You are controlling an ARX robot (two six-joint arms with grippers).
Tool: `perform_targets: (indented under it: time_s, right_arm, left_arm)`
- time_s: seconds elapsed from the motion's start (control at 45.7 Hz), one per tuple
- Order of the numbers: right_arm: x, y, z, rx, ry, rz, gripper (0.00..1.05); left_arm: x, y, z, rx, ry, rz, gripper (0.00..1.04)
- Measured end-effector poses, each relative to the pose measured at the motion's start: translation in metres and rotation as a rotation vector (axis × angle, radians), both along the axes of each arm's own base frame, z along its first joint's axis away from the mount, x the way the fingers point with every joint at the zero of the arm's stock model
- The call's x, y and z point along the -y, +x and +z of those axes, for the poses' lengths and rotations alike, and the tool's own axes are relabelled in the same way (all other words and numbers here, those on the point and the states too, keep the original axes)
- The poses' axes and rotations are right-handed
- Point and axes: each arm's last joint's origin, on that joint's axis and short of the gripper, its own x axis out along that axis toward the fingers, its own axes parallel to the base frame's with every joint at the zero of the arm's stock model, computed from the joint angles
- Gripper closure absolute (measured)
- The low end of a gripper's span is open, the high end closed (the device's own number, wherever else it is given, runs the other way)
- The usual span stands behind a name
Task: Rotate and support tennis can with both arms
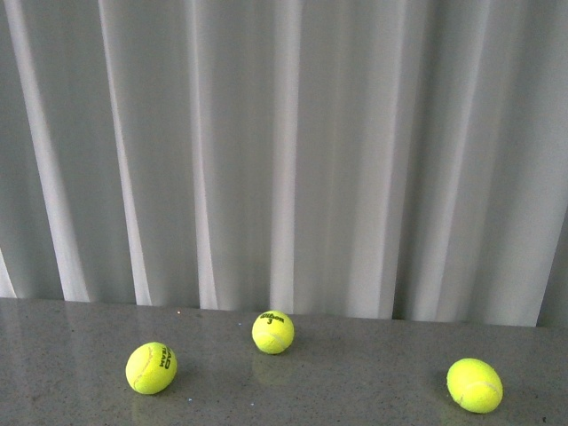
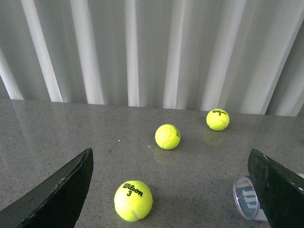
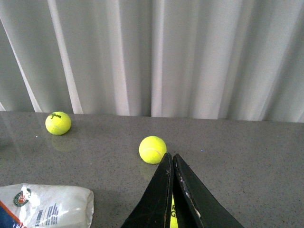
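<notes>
Two tools wait near the job. The left tool [image 2: 170, 156] stands wide, its black fingers [image 2: 61, 190] far apart, with only bare surface [image 2: 57, 128] and loose balls [image 2: 133, 200] between them. The right tool [image 3: 171, 159] is pinched narrow, tips touching. A yellow sliver shows through the slit lower down; whether that is a ball beyond it cannot be told.

Just beside one finger of the left tool, the can [image 2: 243, 197] lies on its side. Its round mouth faces that camera and most of its body is hidden behind the finger. The right wrist view shows its labelled wall near the right tool, round logo uppermost. The front view shows neither tool nor the can.

The can looks like a thin clear plastic tube, so it is probably light, smooth and slippery. It would likely roll on the glossy surface and dent under a hard squeeze. The silvery rim is likely the stiffest part. A sound hold would be one tool across the wall close to that rim, with the other propping the far end during the turn.

The can is the only container. No ball shows through its mouth, and the rest of the inside is hidden. At least four balls lie well apart on the surface, before a pale curtain [image 1: 284, 133].
</notes>
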Motion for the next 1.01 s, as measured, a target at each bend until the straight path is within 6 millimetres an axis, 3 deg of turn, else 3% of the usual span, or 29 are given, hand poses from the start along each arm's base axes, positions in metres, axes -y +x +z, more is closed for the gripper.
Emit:
perform_targets:
  time_s: [1.006]
  right_arm:
    - [0.000,-0.029,-0.002,0.003,0.000,0.002,1.01]
  left_arm:
    - [0.000,0.000,0.000,0.000,0.000,0.000,0.07]
